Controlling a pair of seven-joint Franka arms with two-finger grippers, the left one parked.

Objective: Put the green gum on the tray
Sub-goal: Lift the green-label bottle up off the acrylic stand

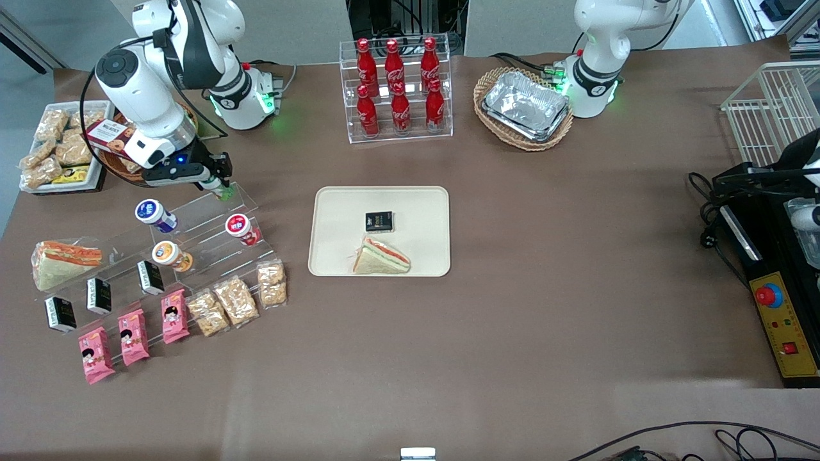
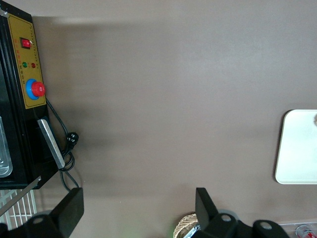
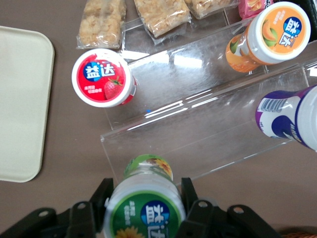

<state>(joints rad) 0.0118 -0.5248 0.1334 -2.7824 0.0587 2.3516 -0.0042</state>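
Note:
The green gum (image 3: 146,208), a bottle with a green body and a white lid with a green label, sits between my right gripper's (image 3: 144,194) fingers, which are still closing on it. In the front view the gripper (image 1: 216,181) is closing around the green gum (image 1: 218,188) at the top step of the clear acrylic stand (image 1: 205,211), toward the working arm's end of the table. The cream-beige tray (image 1: 333,211) lies mid-table and also shows in the right wrist view (image 3: 20,99). A sandwich (image 1: 382,256) and a black packet (image 1: 378,221) lie on it.
On the stand are a red-labelled bottle (image 3: 101,78), an orange one (image 3: 270,37) and a blue one (image 3: 297,119). Snack packets (image 1: 234,299) lie nearer the front camera. A cola rack (image 1: 397,86) and a wicker basket with foil tray (image 1: 525,105) stand farther back.

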